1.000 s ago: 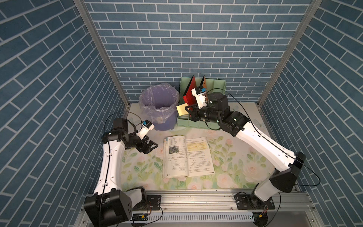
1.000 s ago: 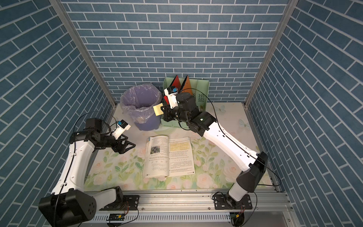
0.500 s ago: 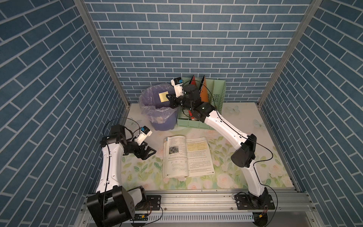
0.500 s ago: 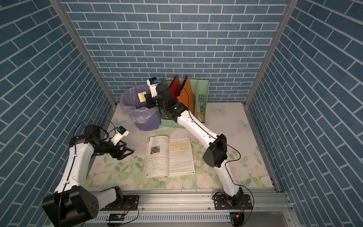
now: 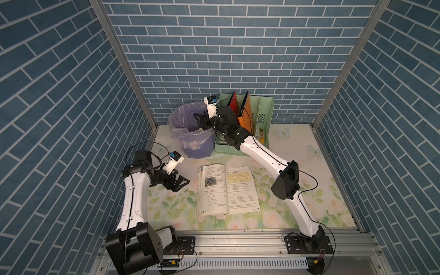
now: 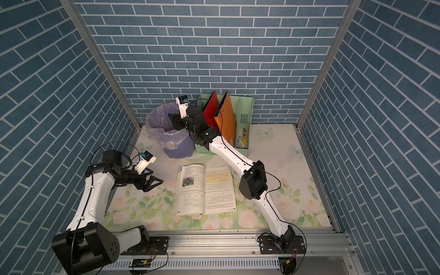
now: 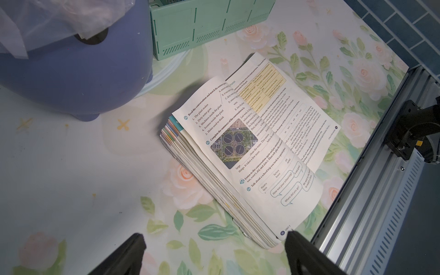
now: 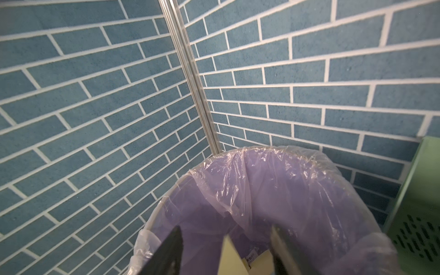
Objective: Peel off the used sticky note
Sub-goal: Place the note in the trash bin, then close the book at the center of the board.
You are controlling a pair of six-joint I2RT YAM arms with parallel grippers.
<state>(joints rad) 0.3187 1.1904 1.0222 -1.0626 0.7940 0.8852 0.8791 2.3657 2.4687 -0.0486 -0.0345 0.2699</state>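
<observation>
Right gripper (image 8: 225, 232), jaws parted, hovers over the far-left bin (image 8: 262, 152); the sticky note (image 8: 229, 259) sits apparently loose between them. Featherlight, limp, tacky: pinch a free corner. Left gripper (image 7: 213, 235) gapes, empty

White shells, black joints, black cables on left arm (image 5: 133, 197) and right arm (image 5: 259, 152); wrist cameras (image 5: 176, 158) seemingly blue-topped.

Lab test booth staged as a study corner: printed brick panels (image 5: 214, 47), metal rail (image 5: 238, 240), flowered table (image 5: 333, 190), book (image 5: 226, 188), bin (image 5: 195, 145), file rack (image 5: 264, 114).
</observation>
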